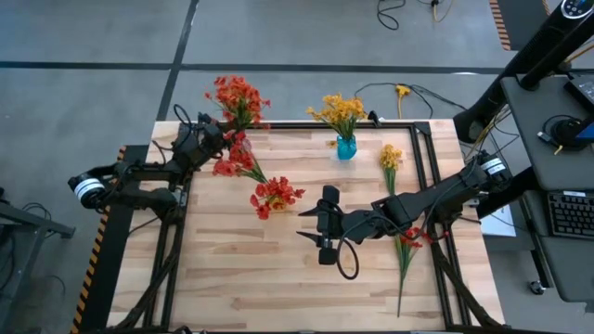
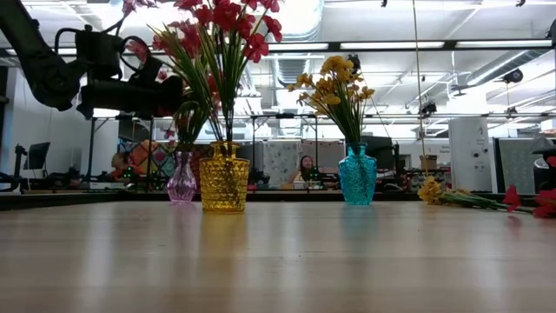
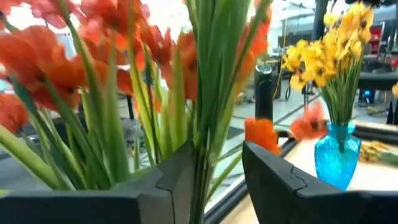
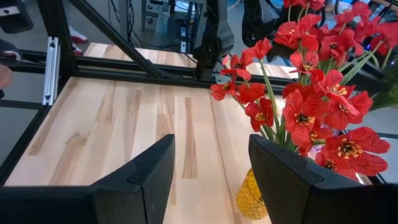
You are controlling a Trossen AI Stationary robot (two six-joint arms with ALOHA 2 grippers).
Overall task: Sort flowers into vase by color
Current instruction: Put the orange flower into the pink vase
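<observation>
A pink vase [image 2: 181,183] at the far left holds red flowers [image 1: 237,97]. My left gripper [image 3: 217,152] stands open at their green stems [image 3: 202,168], high above the vase's mouth. A yellow vase [image 2: 224,178] with red flowers [image 1: 276,195] stands nearer the middle. A blue vase [image 1: 345,147] holds yellow flowers [image 1: 340,109]. My right gripper [image 4: 211,146] hangs open above mid-table, just right of the yellow vase [image 4: 252,196], with nothing between its fingers. A yellow sprig [image 1: 391,158] and a red sprig [image 1: 408,239] lie flat on the table's right side. My left gripper has the bunch of green stems [image 3: 200,180] between its open fingers, close against the inner side of one finger [image 3: 177,180]. Whether that finger touches them, I cannot tell. The fingers come level from the table's left side, across the upright stems.
Black frame rails [image 1: 422,167] run along the table's far and right sides. The near half of the wooden table [image 1: 260,288] is mostly bare boards. People sit at desks far behind the table [image 2: 306,167].
</observation>
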